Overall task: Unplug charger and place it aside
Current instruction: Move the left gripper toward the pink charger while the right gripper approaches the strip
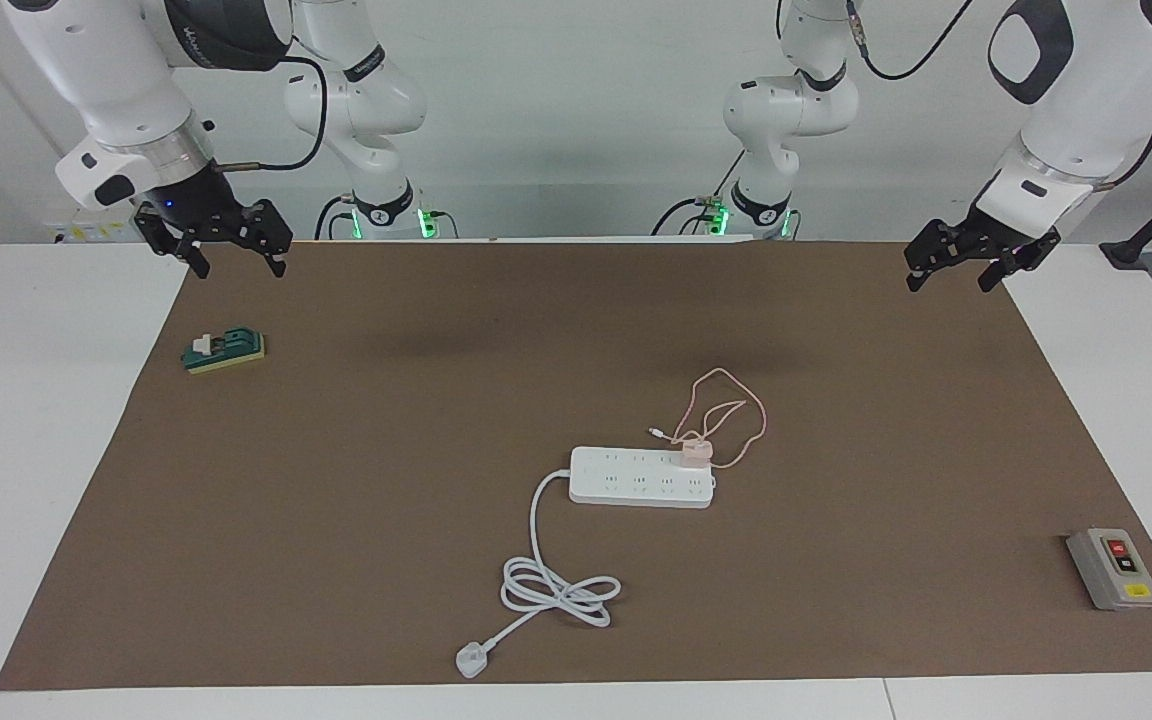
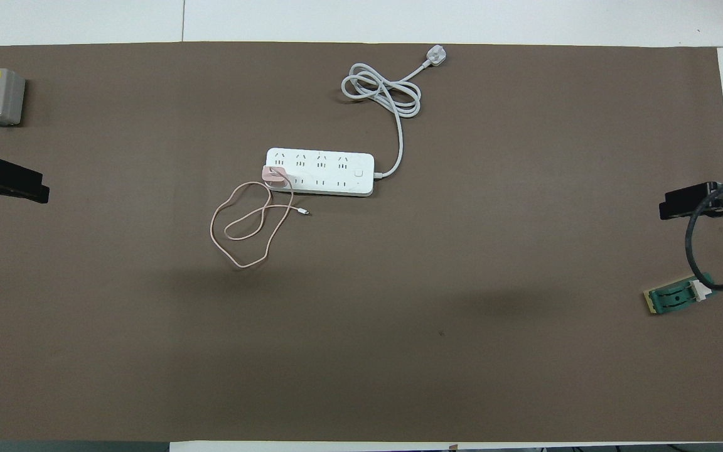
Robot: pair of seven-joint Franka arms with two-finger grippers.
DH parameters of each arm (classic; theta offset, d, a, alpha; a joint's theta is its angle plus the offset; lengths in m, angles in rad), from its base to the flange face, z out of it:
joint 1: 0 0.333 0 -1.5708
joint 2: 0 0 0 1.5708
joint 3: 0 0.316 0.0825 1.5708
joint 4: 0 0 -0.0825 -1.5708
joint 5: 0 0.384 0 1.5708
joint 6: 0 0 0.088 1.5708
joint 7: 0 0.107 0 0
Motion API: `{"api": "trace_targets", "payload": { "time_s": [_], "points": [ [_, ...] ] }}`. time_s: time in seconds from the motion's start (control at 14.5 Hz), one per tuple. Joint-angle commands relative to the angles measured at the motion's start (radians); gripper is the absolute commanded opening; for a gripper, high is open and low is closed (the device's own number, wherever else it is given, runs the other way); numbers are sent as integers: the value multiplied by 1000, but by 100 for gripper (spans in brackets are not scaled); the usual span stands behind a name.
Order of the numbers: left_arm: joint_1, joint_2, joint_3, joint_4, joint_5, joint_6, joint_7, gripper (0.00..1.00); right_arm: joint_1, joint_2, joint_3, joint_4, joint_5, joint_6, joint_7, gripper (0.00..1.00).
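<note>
A: The fingers of your left gripper (image 1: 968, 270) stand spread apart with nothing between them, raised over the edge of the brown mat (image 1: 336, 500) at the left arm's end of the table (image 1: 36, 450). Your right gripper (image 1: 236, 262) hangs the same way over the mat's edge at the right arm's end, its fingers apart and empty too.

B: And the charger?

A: Your pale pink charger (image 1: 695, 453) sits plugged into the white power strip (image 1: 626, 478), in a socket at the strip's end toward the left arm, on the row nearer to the robots. The strip lies flat near the middle of the mat.

B: Where does its cable run?

A: The thin pink cable (image 1: 741, 420) loops loosely on the mat just beside the strip, nearer to the robots than the strip. Its small white connector (image 1: 655, 433) rests on the mat, close to the strip but apart from it.

B: What else do you see on the table?

A: The strip's thick white cord (image 1: 556, 585) leaves the end toward the right arm, coils farther from the robots, and ends in a white plug (image 1: 472, 661) near the mat's edge. A grey switch box (image 1: 1113, 569) with a red button and a yellow label lies at the left arm's end, well apart from the strip. A small green block (image 1: 224, 351) lies at the right arm's end, near the right gripper.
</note>
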Motion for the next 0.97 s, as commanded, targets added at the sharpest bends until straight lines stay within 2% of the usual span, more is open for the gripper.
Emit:
{"api": "trace_targets", "payload": {
  "time_s": [0.0, 0.28, 0.55, 0.76, 0.9],
  "points": [
    [-9, 14, 5, 24, 18, -2, -2, 100, 0, -8, -1, -7, 1, 6, -25, 100],
    [-10, 14, 3, 25, 9, -4, -34, 100, -2, -18, -1, -29, 2, 4, -19, 100],
    [-10, 34, -30, 25, 8, 48, -330, 100, -3, -18, -2, -26, 4, 10, -21, 100],
    [-48, 65, -41, 25, 15, 82, -653, 100, 12, -21, 7, -24, 10, 1, -16, 100],
    [-60, 97, -41, 38, 9, 100, -841, 100, 15, -21, 10, -27, 68, 8, 81, 100]
  ]
}}
